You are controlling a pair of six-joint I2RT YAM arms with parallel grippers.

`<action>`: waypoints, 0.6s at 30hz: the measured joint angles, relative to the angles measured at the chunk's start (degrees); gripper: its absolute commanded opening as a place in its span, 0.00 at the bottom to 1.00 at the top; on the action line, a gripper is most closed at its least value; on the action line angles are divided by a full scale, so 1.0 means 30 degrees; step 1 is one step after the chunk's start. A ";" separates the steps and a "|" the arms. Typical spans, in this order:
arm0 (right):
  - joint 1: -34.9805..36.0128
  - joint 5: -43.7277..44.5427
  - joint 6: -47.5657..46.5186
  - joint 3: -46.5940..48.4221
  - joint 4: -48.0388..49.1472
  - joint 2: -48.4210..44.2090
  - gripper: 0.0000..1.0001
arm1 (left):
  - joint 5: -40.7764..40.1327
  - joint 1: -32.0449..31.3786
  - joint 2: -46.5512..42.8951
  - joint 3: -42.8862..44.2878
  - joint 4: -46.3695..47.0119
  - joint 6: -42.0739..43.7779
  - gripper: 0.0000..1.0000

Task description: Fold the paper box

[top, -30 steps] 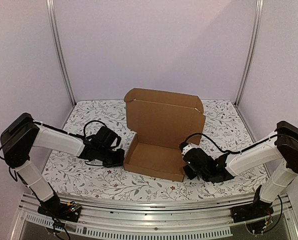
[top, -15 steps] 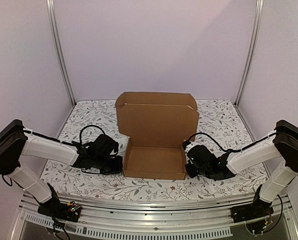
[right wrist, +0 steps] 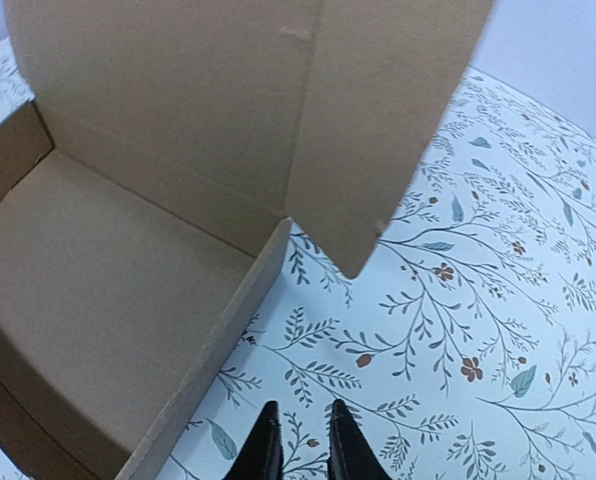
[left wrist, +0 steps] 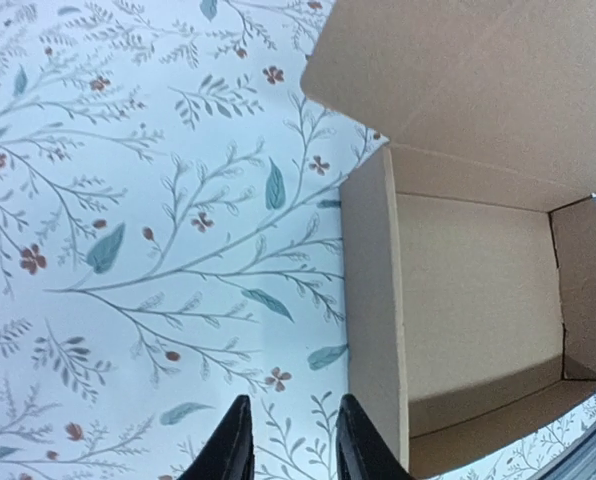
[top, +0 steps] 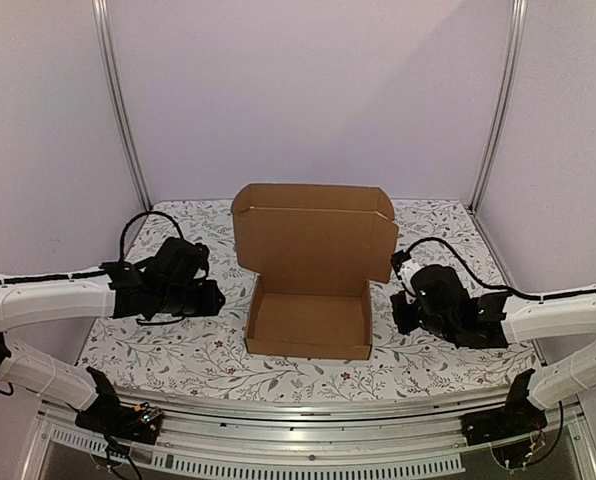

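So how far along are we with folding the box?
Done: the paper box tray is formed, its walls standing. In hand: nothing; the left pincer and right pincer sit off its sides, slightly parted and empty. Left: the lid stands upright and needs closing.

Soft, even overhead light keeps the top view bright, its lilac walls (top: 308, 90) flatly lit. The aluminium rail (top: 298, 410) at 6 o'clock carries a pale streak of glare. Round the paper box (top: 310, 300) the shadow is faint and diffuse; in the left wrist view its inner wall at 5 o'clock is darker. The posts (top: 118, 100) splay apart toward 12 o'clock. In both wrist views the patterned cloth (left wrist: 128, 200) looks washed bluish-white, crisp, without motion blur
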 measured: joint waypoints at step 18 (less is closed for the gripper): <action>-0.7832 -1.0229 -0.2543 0.4947 -0.3927 -0.2535 0.78 | 0.2492 0.5064 -0.2091 0.0306 0.3592 0.5581 0.72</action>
